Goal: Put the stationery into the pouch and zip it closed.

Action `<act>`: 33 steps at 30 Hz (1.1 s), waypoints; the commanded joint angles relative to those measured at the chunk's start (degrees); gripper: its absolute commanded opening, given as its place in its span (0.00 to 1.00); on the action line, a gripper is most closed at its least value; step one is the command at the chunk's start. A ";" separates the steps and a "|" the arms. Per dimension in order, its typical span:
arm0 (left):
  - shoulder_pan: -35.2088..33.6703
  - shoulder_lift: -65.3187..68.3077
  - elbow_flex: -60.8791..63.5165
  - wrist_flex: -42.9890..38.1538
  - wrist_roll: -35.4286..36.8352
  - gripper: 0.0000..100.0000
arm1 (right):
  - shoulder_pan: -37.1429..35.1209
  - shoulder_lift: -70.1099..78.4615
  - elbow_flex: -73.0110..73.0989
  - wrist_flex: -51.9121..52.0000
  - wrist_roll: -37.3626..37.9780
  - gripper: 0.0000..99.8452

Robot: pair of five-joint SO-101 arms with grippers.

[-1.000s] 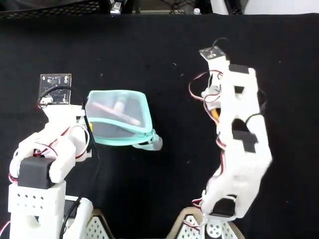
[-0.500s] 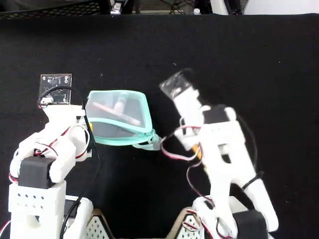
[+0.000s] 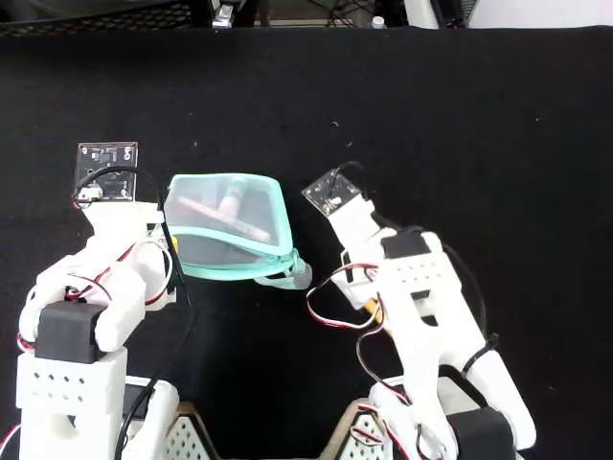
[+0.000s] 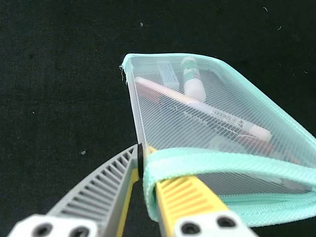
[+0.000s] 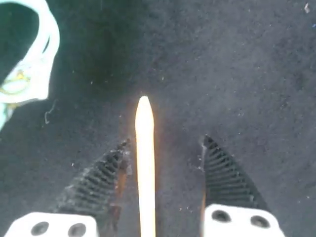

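The teal mesh pouch (image 3: pixel 228 225) lies left of centre on the black cloth. Through its mesh (image 4: pixel 197 123) I see a pale pen (image 4: pixel 202 109) and a white-capped tube (image 4: pixel 193 85). My left gripper (image 4: pixel 143 158) is shut on the pouch's near corner by the zip band; in the high view the left gripper (image 3: pixel 169 230) sits at the pouch's left edge. My right gripper (image 5: pixel 165 140) is open just above the cloth. A thin pale stick (image 5: pixel 144 148) lies between its fingers, close to one. The zip's pull loop (image 5: pixel 42 59) is a short way off. The right arm (image 3: pixel 412 287) stands right of the pouch.
Black cloth (image 3: pixel 479 115) covers the whole table, with free room at the back and right. Both arm bases stand at the front edge. The pouch's pull loop (image 3: pixel 292 273) points toward the right arm.
The right arm has swung from the right side in toward the pouch and settled near its pull loop. The left arm and pouch have not moved.
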 commanded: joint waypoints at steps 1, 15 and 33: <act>0.13 -0.70 -0.31 -0.70 -0.09 0.03 | -0.70 1.98 -5.67 2.55 0.00 0.22; -0.13 -0.70 -0.31 -0.70 -0.09 0.03 | -8.44 25.63 -18.77 2.99 0.00 0.18; -0.13 -0.70 -0.31 -0.70 -0.09 0.03 | -1.58 32.13 -20.88 4.40 5.19 0.13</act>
